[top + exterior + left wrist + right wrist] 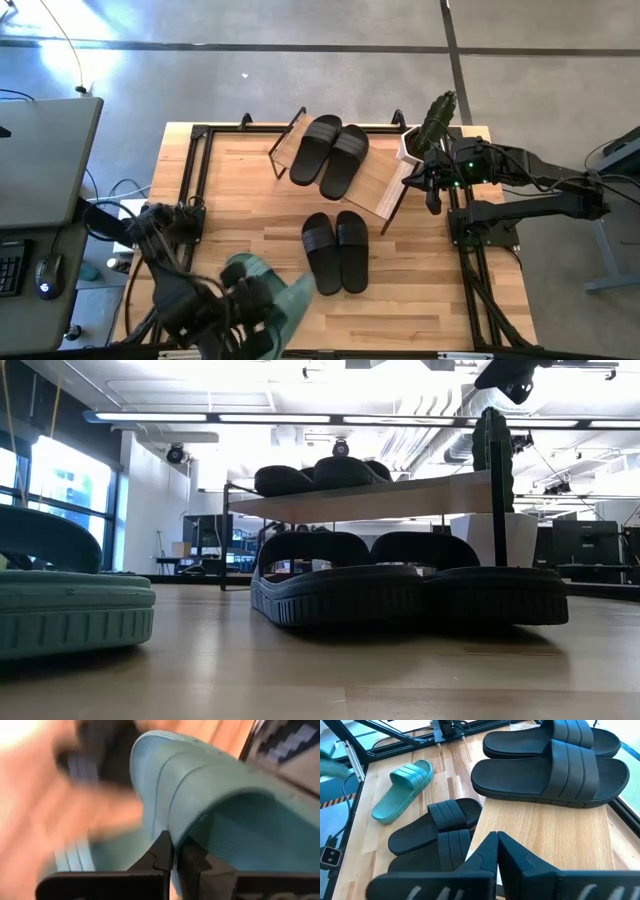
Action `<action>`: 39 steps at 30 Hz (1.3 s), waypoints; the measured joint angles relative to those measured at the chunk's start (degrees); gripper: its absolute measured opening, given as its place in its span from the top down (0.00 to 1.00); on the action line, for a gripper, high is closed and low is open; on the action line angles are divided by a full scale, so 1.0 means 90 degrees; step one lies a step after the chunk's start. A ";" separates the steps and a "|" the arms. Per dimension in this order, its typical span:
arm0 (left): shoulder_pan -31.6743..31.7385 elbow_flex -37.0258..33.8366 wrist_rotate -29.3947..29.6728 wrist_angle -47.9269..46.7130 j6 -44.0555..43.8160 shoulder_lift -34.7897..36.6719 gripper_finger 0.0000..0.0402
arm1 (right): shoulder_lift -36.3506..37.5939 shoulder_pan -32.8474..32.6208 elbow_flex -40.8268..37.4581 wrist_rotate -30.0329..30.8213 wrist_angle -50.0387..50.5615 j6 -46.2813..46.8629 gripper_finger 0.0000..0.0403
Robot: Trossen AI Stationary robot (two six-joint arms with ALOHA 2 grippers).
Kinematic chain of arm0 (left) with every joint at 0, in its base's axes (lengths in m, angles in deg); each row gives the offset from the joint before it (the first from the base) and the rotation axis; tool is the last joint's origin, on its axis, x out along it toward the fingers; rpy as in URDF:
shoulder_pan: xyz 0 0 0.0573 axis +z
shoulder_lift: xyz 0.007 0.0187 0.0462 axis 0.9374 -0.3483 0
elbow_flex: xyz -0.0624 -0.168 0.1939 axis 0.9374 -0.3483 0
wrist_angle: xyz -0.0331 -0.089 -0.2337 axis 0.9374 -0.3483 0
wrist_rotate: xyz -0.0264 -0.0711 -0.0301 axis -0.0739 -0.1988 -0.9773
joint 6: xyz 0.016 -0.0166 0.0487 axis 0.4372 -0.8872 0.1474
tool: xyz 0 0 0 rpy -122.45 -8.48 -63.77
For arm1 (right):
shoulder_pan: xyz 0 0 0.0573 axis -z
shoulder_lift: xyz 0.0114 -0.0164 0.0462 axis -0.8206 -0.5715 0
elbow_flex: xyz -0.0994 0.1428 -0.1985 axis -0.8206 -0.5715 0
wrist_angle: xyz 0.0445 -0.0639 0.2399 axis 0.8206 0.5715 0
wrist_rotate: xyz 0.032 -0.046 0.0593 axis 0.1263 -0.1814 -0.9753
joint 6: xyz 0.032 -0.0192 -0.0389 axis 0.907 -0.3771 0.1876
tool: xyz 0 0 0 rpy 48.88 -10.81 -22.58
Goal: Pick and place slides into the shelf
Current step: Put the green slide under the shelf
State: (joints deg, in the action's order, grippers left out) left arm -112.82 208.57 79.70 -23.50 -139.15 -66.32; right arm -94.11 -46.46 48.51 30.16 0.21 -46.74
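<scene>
A sage-green slide (200, 795) fills the left wrist view, and my left gripper (176, 852) is shut on it at the table's near left (250, 300). A second green slide (402, 790) lies sole-down on the table (60, 595). One black pair (335, 250) rests sole-down on the table at mid-table. Another black pair (330, 155) sits on the shelf (385, 185) plank top. My right gripper (496, 850) is shut and hovers at the shelf's right end (432, 195), touching nothing. My left gripper pinches the green slide's strap at its edge (175, 837). One finger (160, 855) lies on the ribbed outer face and the other finger (195, 862) sits under the strap's arch. The slide is lifted clear of the table.
A white pot with a green plant (430, 130) stands at the shelf's far right corner. Black frame rails (195, 180) run along the table's left, far and right edges. A laptop and mouse (45, 275) sit on a side desk to the left. Bare wood (240, 210) lies between the shelf and the green slides.
</scene>
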 joint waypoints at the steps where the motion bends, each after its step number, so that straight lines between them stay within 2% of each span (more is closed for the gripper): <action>1: 0.0054 0.0180 0.0373 -0.0004 0.0446 0.0002 0.99 | -0.0002 -0.0002 0.0000 0.0000 0.0000 0.0000 1.00; 3: 0.0250 0.0436 0.0707 -0.0017 0.1324 0.0013 1.00 | -0.0002 -0.0001 0.0000 0.0000 0.0000 0.0000 1.00; 8: 0.0964 0.0454 0.0624 -0.0019 0.3296 0.0254 1.00 | -0.0002 0.0000 0.0000 0.0000 0.0000 0.0000 1.00; 12: 0.1471 0.0162 0.0526 -0.0019 0.4441 0.0622 1.00 | -0.0002 0.0000 0.0000 0.0000 0.0000 0.0000 1.00; 15: 0.1594 -0.0412 0.0471 -0.0014 0.4858 0.1226 1.00 | 0.0000 -0.0001 0.0000 0.0000 0.0000 0.0000 1.00; 18: 0.1588 -0.1392 0.0487 -0.0009 0.4724 0.2126 1.00 | 0.0000 -0.0002 0.0000 0.0000 0.0000 0.0000 1.00; 23: 0.1592 -0.3769 0.0513 -0.0015 0.4038 0.3691 1.00 | 0.0000 0.0000 0.0000 0.0000 0.0000 0.0000 1.00; 27: 0.1795 -0.5497 0.0604 0.0260 0.4126 0.4480 1.00 | 0.0000 -0.0002 -0.0002 0.0000 0.0000 0.0000 1.00; 33: 0.2384 -0.7463 0.0091 0.1524 0.5293 0.5135 1.00 | -0.0002 -0.0002 -0.0002 0.0000 0.0000 -0.0002 1.00; 39: 0.3379 -0.8645 -0.0298 0.2644 0.6844 0.5227 1.00 | 0.0000 0.0000 -0.0002 0.0000 0.0000 0.0000 1.00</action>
State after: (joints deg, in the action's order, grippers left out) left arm -82.41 130.77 77.01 0.29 -77.56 -19.27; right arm -94.11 -46.46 48.50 30.16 0.21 -46.74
